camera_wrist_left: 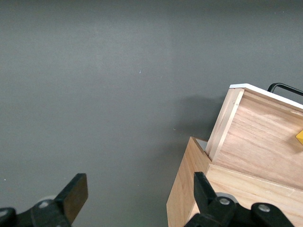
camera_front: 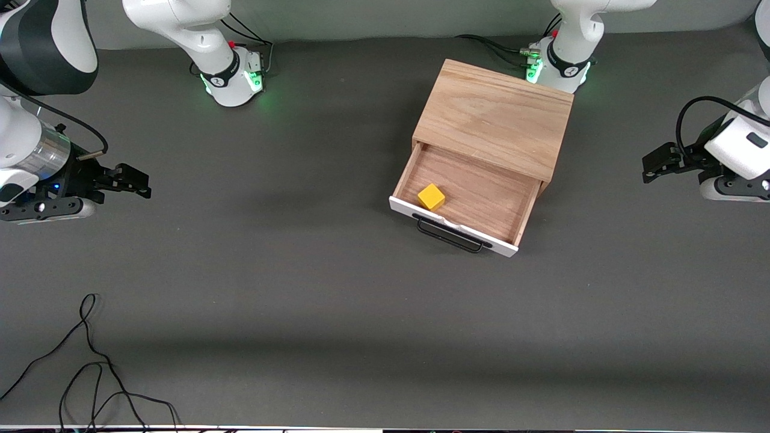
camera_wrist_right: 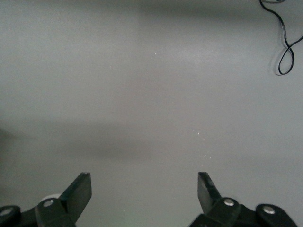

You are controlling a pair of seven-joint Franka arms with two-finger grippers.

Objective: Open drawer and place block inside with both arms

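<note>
The light oak cabinet [camera_front: 497, 117] stands near the left arm's base. Its white-fronted drawer [camera_front: 481, 193] with a black wire handle [camera_front: 450, 235] is pulled open toward the front camera. The yellow block [camera_front: 431, 196] lies inside the drawer, at its front corner toward the right arm's end. The left wrist view shows the cabinet [camera_wrist_left: 189, 194], the drawer [camera_wrist_left: 265, 137] and a sliver of the block [camera_wrist_left: 299, 136]. My left gripper [camera_front: 652, 162] [camera_wrist_left: 140, 189] is open and empty over the table at the left arm's end. My right gripper [camera_front: 139, 182] [camera_wrist_right: 144, 187] is open and empty at the right arm's end.
A loose black cable [camera_front: 90, 367] lies on the grey table near the front edge at the right arm's end; it also shows in the right wrist view [camera_wrist_right: 284, 42]. Cables run to both green-lit bases [camera_front: 237, 75] [camera_front: 556, 66].
</note>
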